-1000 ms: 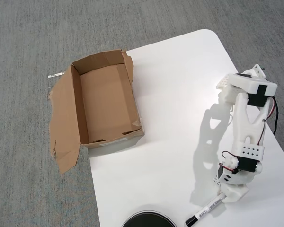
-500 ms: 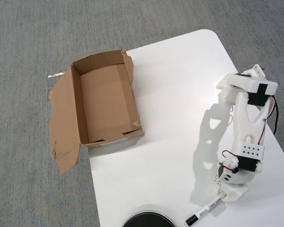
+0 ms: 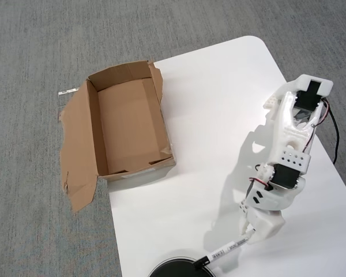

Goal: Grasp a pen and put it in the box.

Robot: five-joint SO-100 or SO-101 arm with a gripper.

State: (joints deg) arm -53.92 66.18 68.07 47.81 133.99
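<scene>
In the overhead view the pen (image 3: pixel 224 251), white with a black cap, sticks out down-left from my gripper (image 3: pixel 251 232) near the table's front edge. The gripper is shut on the pen's rear end, and its fingertips are hidden under the white wrist housing. A shadow beside the pen suggests it is held well above the table. The black cap hangs over the rim of a round black object. The box (image 3: pixel 130 124), brown cardboard with torn flaps, stands open and empty at the table's left edge, far up-left of the gripper.
A round black object (image 3: pixel 179 269) lies at the bottom edge, partly cut off. The white table (image 3: pixel 207 115) ends just left of the box, with grey carpet (image 3: pixel 34 57) around it. One box flap (image 3: pixel 78 150) lies splayed flat to the left.
The arm has swung left and the pen has moved with it, from the bottom right towards the round black object. The box has not moved.
</scene>
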